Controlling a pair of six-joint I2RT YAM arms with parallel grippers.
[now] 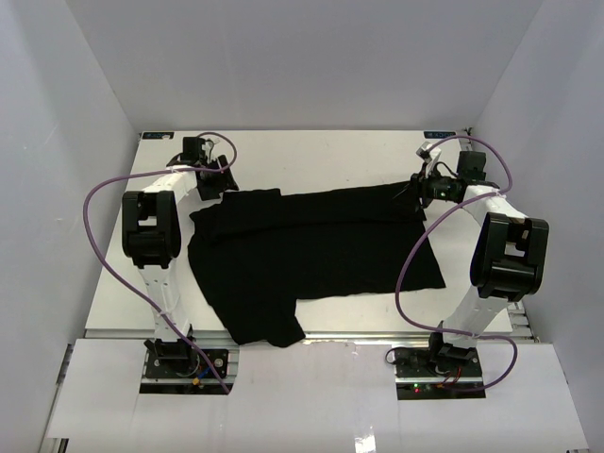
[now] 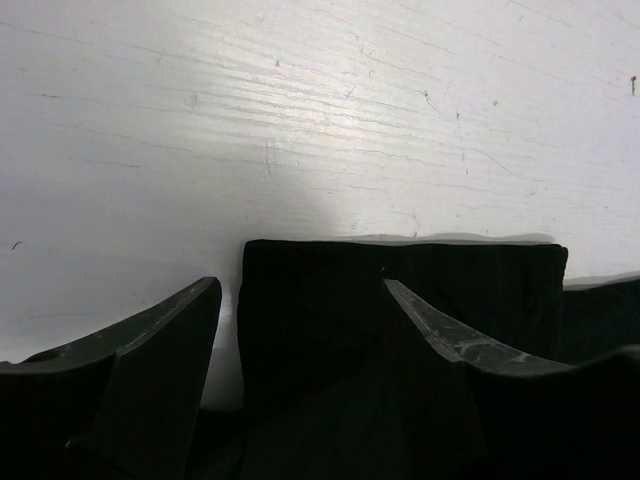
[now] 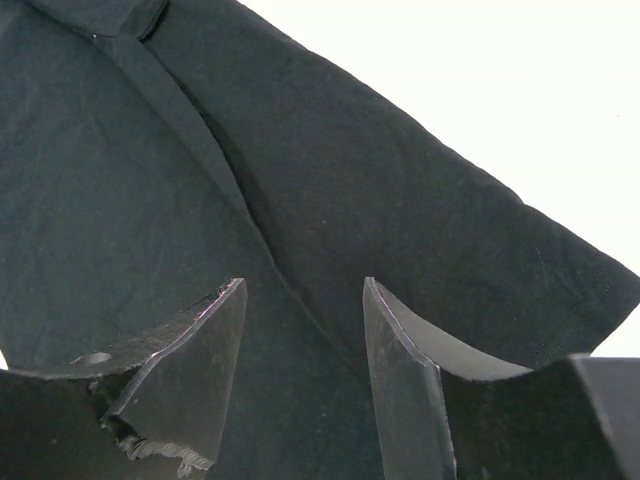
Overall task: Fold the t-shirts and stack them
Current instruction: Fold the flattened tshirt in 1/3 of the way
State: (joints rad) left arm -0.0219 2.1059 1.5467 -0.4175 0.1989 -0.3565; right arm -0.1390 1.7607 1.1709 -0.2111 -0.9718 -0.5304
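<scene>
A plain black t-shirt (image 1: 311, 255) lies spread out on the white table (image 1: 311, 156), with one sleeve hanging toward the front edge. My left gripper (image 1: 223, 177) is at the shirt's far left corner. In the left wrist view its jaws stand apart (image 2: 300, 285), and a folded edge of the shirt (image 2: 470, 275) lies between and beneath them. My right gripper (image 1: 421, 189) is at the shirt's far right corner. Its jaws (image 3: 304, 282) are also apart, well above flat fabric (image 3: 350, 150) with a crease running between them.
White walls close in the table on the left, back and right. Purple cables (image 1: 94, 203) loop beside both arms, the right one (image 1: 406, 274) crossing the shirt's right edge. The arm bases (image 1: 175, 357) stand at the near edge.
</scene>
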